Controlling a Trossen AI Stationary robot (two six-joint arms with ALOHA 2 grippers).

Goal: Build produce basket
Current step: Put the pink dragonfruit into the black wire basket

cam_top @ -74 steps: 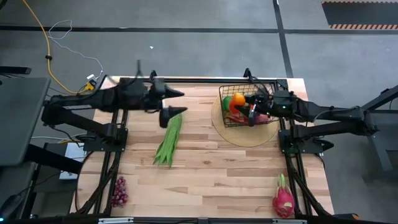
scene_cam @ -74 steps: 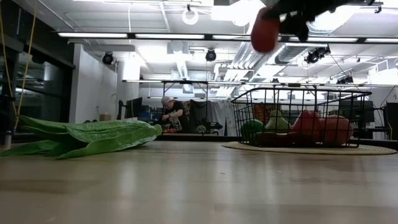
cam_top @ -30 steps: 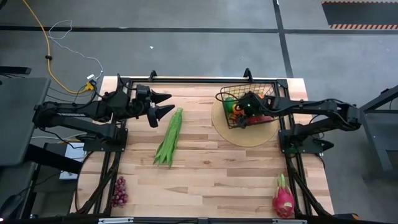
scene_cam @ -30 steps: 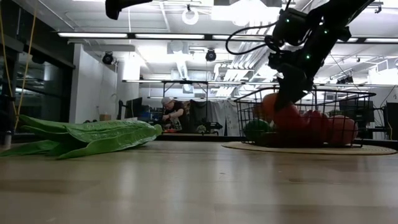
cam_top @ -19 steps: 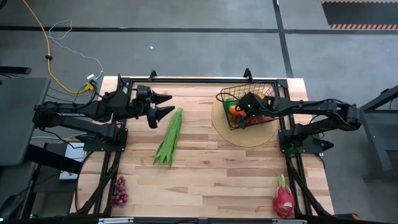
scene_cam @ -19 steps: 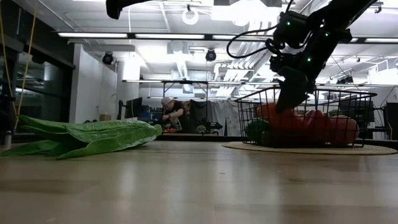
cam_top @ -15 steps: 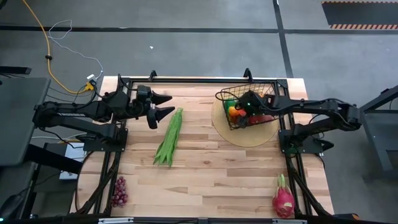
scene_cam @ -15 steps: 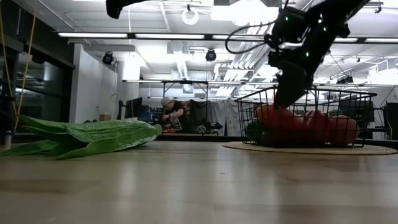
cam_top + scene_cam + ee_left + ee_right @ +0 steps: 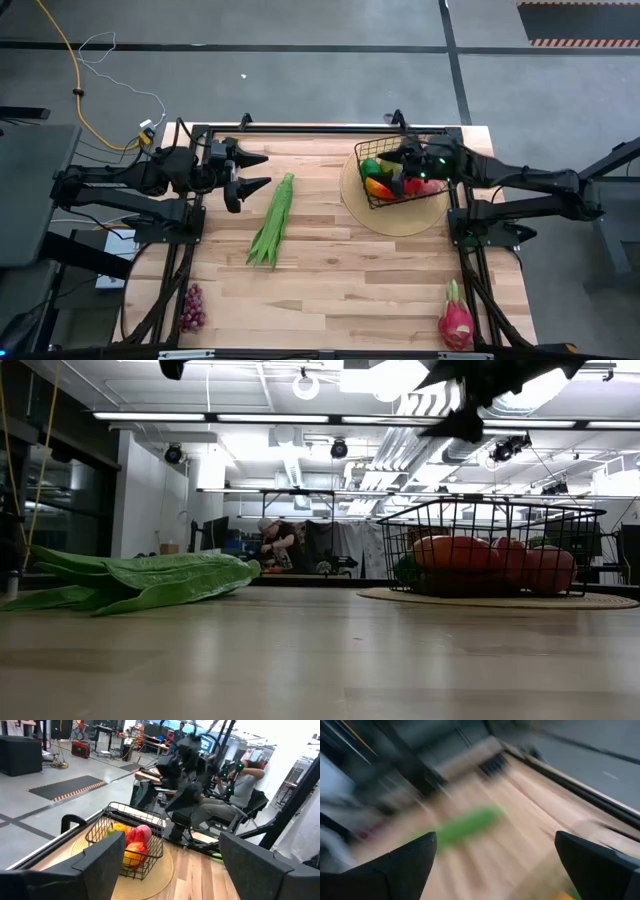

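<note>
The black wire basket (image 9: 402, 180) stands on the round tan mat (image 9: 395, 218) at the far right. It holds an orange pepper (image 9: 378, 186), a green piece (image 9: 370, 168) and red pieces (image 9: 455, 552). My right gripper (image 9: 393, 159) hangs open and empty above the basket and shows high up in the low view (image 9: 462, 420). My left gripper (image 9: 252, 172) is open and empty at the far left, beside the top of the long green beans (image 9: 272, 220). The beans lie flat on the table. The basket also shows in the left wrist view (image 9: 127, 845).
Purple grapes (image 9: 192, 308) lie at the near left corner and a pink dragon fruit (image 9: 455, 318) lies at the near right corner. The wood table's middle (image 9: 350, 280) is bare. A person (image 9: 242, 785) sits beyond the table's right side.
My right gripper has risen out of the basket and drawn back a little toward the table's right edge. A red piece stays behind in the basket. My left gripper has drawn back slightly toward the table's left edge, still open.
</note>
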